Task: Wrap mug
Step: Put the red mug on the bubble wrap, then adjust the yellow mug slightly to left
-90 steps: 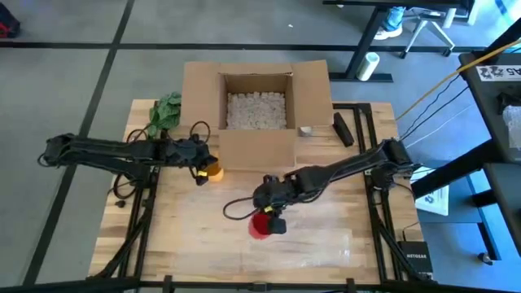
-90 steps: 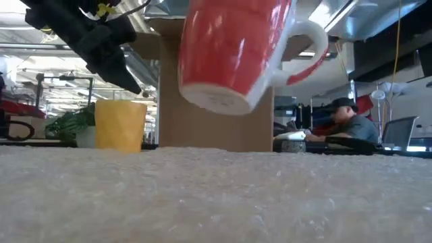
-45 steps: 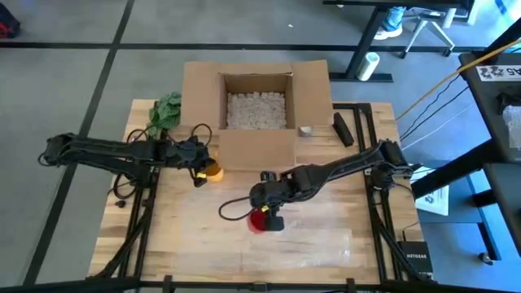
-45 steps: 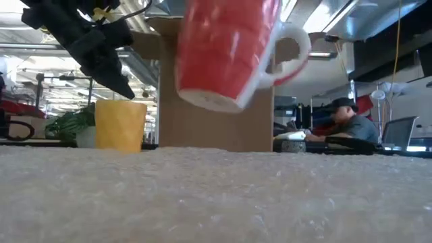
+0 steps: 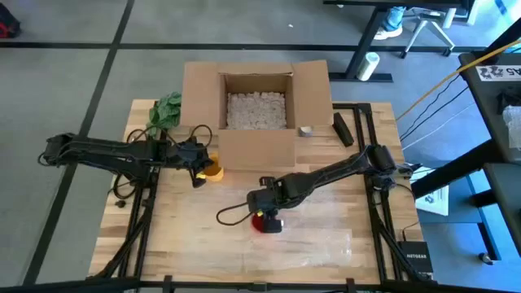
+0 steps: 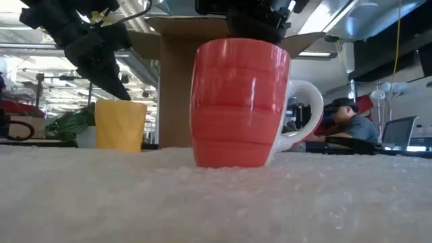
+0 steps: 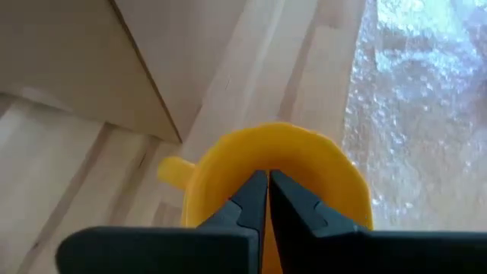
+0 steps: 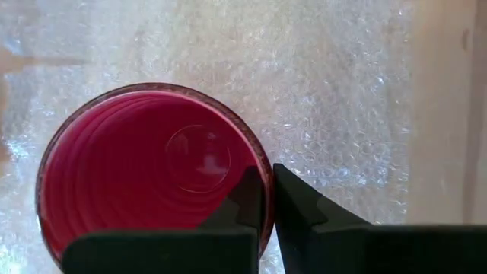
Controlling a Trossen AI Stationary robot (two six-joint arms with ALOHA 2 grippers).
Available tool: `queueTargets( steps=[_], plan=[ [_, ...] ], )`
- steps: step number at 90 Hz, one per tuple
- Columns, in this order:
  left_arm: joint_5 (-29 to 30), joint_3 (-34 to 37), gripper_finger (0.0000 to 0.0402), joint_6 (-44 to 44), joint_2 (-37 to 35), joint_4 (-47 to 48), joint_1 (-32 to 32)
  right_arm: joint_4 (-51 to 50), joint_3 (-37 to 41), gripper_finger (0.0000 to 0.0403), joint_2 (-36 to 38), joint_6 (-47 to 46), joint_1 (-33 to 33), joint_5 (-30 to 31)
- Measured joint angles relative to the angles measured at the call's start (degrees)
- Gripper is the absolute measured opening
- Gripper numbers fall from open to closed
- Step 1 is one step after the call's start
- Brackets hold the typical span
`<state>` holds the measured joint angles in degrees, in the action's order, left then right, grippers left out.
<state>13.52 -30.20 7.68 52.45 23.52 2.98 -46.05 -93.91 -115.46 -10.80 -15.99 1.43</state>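
On the sheet of bubble wrap (image 5: pixel 326 244) near the front of the desk (image 5: pixel 179 236), we saw the red mug (image 6: pixel 241 102) standing upright, its base down on the wrap and its handle to the right in the low view. The right end effector (image 8: pixel 268 199) was pinched shut on the mug's rim, one finger inside and one outside. We judged that the step in hand was setting the mug down for wrapping; to do it well, we would let go only once the base sat flat, open the fingers just enough to clear the rim, and lift straight up so the mug did not tip or drag the wrap.

The left end effector (image 7: pixel 268 199) hung above the yellow cup (image 5: pixel 212 171), its fingers closed together over the cup's mouth and gripping nothing that we could see. The cup stood just in front of the open cardboard box (image 5: pixel 256 102), which held packing peanuts. A green plant (image 5: pixel 165 112) sat at the far left corner. The desk was pale wood. Beyond it, the low view showed a seated person (image 6: pixel 351 125) in a cap.
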Motion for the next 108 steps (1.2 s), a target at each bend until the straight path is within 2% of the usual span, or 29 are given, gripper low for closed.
queueTargets(
  steps=[12, 35, 47, 61, 78, 101, 108],
  plan=[
    [0.0, 0.0, 0.0000, -0.1, 0.0, 0.0, 0.0, 0.9, 0.0, 0.0026, 0.0, 1.8, 0.0, -1.1],
    [0.0, 0.0, 0.0000, 0.0, 0.0, 0.0, 0.0, 5.1, -1.5, 0.0121, -0.1, 2.2, 0.0, -2.0],
    [0.1, 0.0, 0.0000, 0.0, 0.0, -0.1, 0.0, 3.2, -4.8, 0.0150, -0.1, 2.2, 0.0, -1.3],
    [2.0, -0.1, 0.0000, -0.6, -0.2, 0.1, 0.1, -1.9, -10.2, 0.0155, -0.1, 2.3, -0.2, 2.1],
    [3.1, -4.0, 0.0006, -1.7, -1.4, 2.7, 0.3, -6.4, -12.2, 0.0155, -0.1, 2.9, -0.2, 3.2],
    [3.4, -8.9, 0.0078, 5.1, -1.5, 19.2, 3.5, -10.8, -12.2, 0.0154, -0.1, 3.4, -0.1, 5.5],
    [0.6, -9.0, 0.0102, 5.9, -1.4, 20.0, 4.3, -11.0, -12.2, 0.0154, 0.0, 3.6, -0.1, 5.6]
  ],
)
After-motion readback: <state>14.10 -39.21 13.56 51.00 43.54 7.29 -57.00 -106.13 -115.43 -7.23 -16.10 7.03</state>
